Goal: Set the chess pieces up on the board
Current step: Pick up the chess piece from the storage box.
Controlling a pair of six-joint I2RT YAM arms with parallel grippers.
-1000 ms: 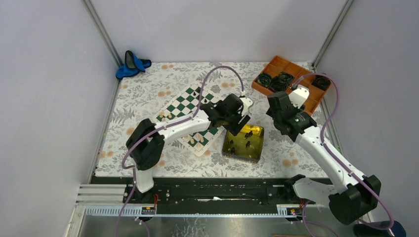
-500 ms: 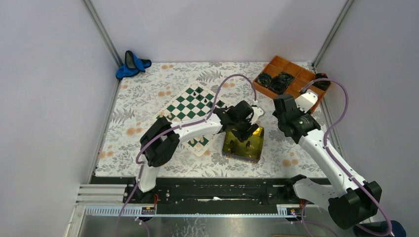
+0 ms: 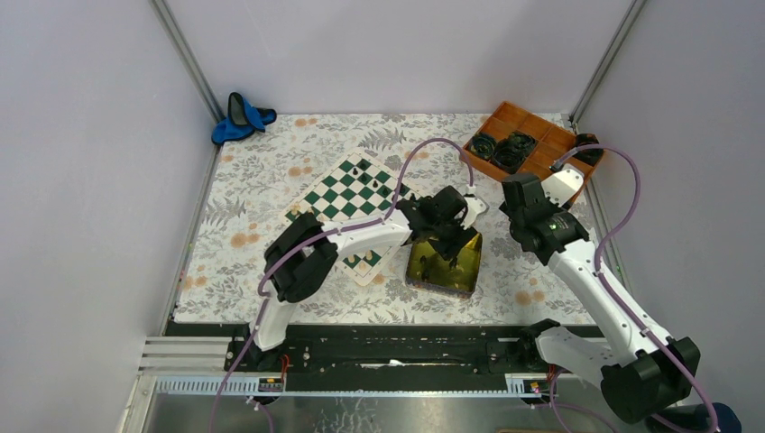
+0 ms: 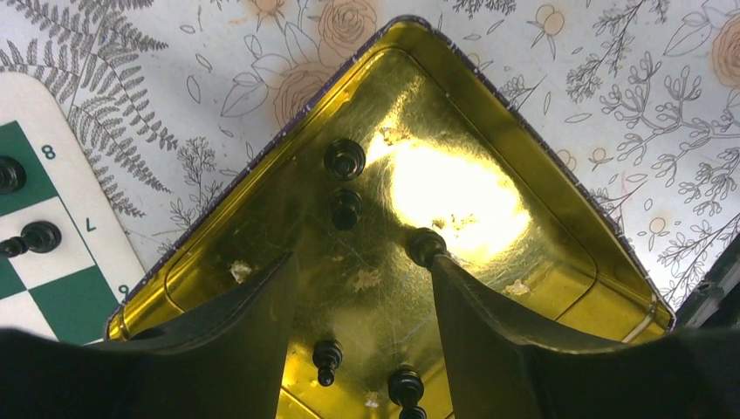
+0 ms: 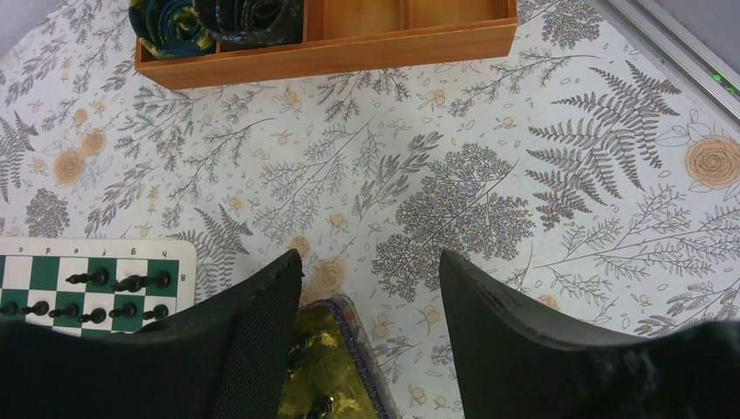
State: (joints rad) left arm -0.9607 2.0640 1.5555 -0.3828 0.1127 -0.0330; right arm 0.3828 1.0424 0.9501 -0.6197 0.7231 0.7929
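Floral tabletop (image 3: 271,180): left gripper (image 4: 362,262), jaws spread, is hovering nearer, black chess pieces (image 4: 346,208) upright at twelve o'clock; right gripper (image 5: 368,262) gaping.

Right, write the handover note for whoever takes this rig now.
Left claw: open, empty, low over the gold tin, fingers either side of loose black chess pieces.
Right claw: open, empty, above the floral cloth between tin and orange tray.
Done: some black pieces stand on the chessboard.
Left: move the tin's pieces to the board; the left arm hides the board's near side.
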